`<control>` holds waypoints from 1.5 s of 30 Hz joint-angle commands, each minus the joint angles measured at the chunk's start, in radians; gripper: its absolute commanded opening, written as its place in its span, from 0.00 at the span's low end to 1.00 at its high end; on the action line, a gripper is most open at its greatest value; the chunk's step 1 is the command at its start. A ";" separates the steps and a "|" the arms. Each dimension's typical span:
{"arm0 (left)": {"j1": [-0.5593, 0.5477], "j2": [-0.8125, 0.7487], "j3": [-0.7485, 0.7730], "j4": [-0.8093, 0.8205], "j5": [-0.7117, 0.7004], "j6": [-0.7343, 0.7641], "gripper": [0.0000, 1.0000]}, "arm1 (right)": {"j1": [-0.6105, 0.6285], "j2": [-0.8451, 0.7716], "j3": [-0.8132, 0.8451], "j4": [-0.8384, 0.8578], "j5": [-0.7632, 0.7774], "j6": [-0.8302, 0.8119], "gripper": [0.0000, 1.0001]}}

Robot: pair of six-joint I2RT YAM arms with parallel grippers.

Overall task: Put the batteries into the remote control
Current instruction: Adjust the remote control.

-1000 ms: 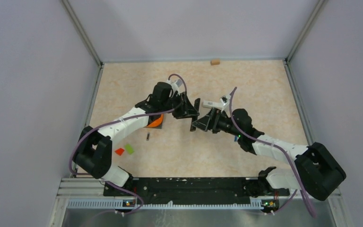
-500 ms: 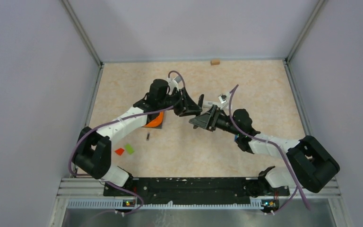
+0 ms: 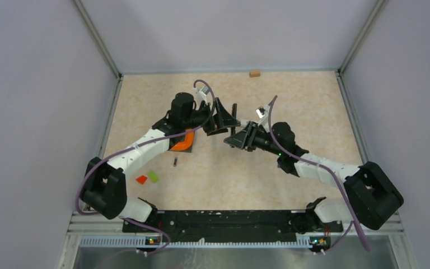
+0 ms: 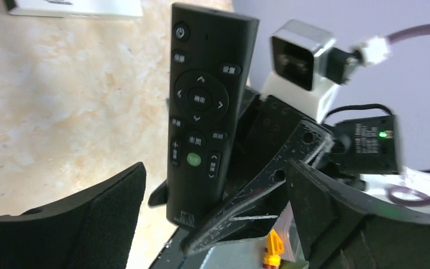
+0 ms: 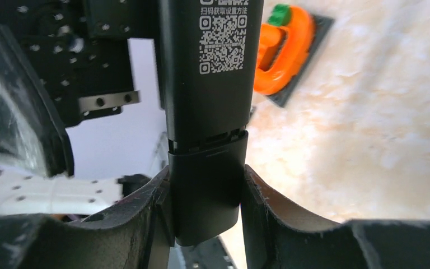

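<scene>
The black remote control (image 4: 207, 106) is upright in the air between the two arms, its button face toward the left wrist camera and its QR-code back (image 5: 207, 84) toward the right one. My right gripper (image 5: 204, 216) is shut on its lower end, with a finger pressed on each side. My left gripper (image 4: 213, 224) stands open, its pads (image 4: 98, 224) apart from the remote on both sides. From above, both grippers meet at the remote (image 3: 234, 111) over mid-table. One small dark battery (image 3: 174, 162) lies on the table under the left arm.
An orange object (image 3: 186, 140) on a dark tray sits beneath the left forearm. Red (image 3: 141, 179) and green (image 3: 154, 176) blocks lie near the left. A small wooden block (image 3: 254, 73) rests at the far edge. A white box (image 4: 73, 7) lies on the table behind the remote.
The left gripper has opened and let go of the remote. The right gripper has shut on the remote's lower end. Both wrists have shifted slightly toward the far side.
</scene>
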 commanded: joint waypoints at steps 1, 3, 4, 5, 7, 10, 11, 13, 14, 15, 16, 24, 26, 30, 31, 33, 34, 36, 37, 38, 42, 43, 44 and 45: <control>0.002 -0.050 0.067 -0.100 -0.107 0.126 0.98 | 0.016 -0.054 0.177 -0.390 0.101 -0.311 0.19; 0.003 -0.047 0.119 -0.174 -0.134 0.166 0.99 | 0.022 -0.066 0.225 -0.505 0.157 -0.413 0.18; 0.002 -0.043 0.149 -0.211 -0.151 0.185 0.99 | 0.024 -0.072 0.238 -0.538 0.181 -0.450 0.18; 0.003 -0.037 0.173 -0.254 -0.169 0.197 0.99 | 0.026 -0.075 0.249 -0.562 0.201 -0.483 0.18; 0.002 -0.022 0.212 -0.291 -0.208 0.206 0.99 | 0.027 -0.074 0.266 -0.593 0.228 -0.547 0.18; 0.007 0.005 0.253 -0.302 -0.214 0.186 0.99 | 0.040 -0.064 0.284 -0.630 0.289 -0.624 0.18; 0.012 0.015 0.260 -0.294 -0.205 0.174 0.99 | 0.044 -0.061 0.288 -0.639 0.309 -0.646 0.18; 0.029 0.032 0.267 -0.268 -0.174 0.144 0.97 | 0.049 -0.055 0.288 -0.640 0.337 -0.693 0.18; 0.039 0.039 0.272 -0.263 -0.168 0.127 0.97 | 0.053 -0.056 0.285 -0.637 0.353 -0.715 0.18; 0.048 0.048 0.279 -0.265 -0.163 0.120 0.96 | 0.056 -0.058 0.282 -0.632 0.365 -0.736 0.18; 0.055 0.058 0.287 -0.279 -0.159 0.120 0.95 | 0.059 -0.059 0.279 -0.627 0.374 -0.756 0.18; 0.073 0.174 0.370 -0.341 -0.015 0.148 0.88 | 0.127 -0.007 0.336 -0.669 0.460 -0.928 0.18; 0.081 0.186 0.372 -0.323 0.021 0.142 0.85 | 0.154 0.034 0.390 -0.698 0.508 -0.960 0.18; 0.089 0.192 0.372 -0.370 0.034 0.175 0.68 | 0.186 0.093 0.446 -0.754 0.577 -0.995 0.18; 0.093 0.190 0.368 -0.391 0.031 0.185 0.61 | 0.188 0.101 0.451 -0.753 0.581 -0.995 0.18; 0.102 0.174 0.336 -0.401 0.025 0.195 0.53 | 0.188 0.107 0.453 -0.746 0.582 -0.997 0.18; 0.106 0.161 0.315 -0.401 0.022 0.198 0.48 | 0.190 0.109 0.456 -0.744 0.577 -0.995 0.18; 0.114 0.138 0.280 -0.395 0.031 0.200 0.39 | 0.192 0.114 0.463 -0.747 0.570 -0.995 0.19; 0.119 0.131 0.272 -0.394 0.040 0.200 0.37 | 0.193 0.117 0.466 -0.752 0.573 -0.995 0.19; 0.124 0.128 0.265 -0.394 0.049 0.201 0.37 | 0.193 0.117 0.468 -0.756 0.574 -0.995 0.19; 0.133 0.127 0.249 -0.363 0.068 0.171 0.30 | 0.198 0.117 0.469 -0.758 0.544 -1.041 0.20; 0.133 0.128 0.244 -0.338 0.084 0.153 0.29 | 0.203 0.116 0.471 -0.762 0.539 -1.050 0.20; 0.133 0.131 0.241 -0.311 0.102 0.135 0.30 | 0.208 0.115 0.472 -0.764 0.533 -1.057 0.20; 0.133 0.134 0.242 -0.293 0.113 0.122 0.33 | 0.211 0.114 0.474 -0.767 0.525 -1.062 0.20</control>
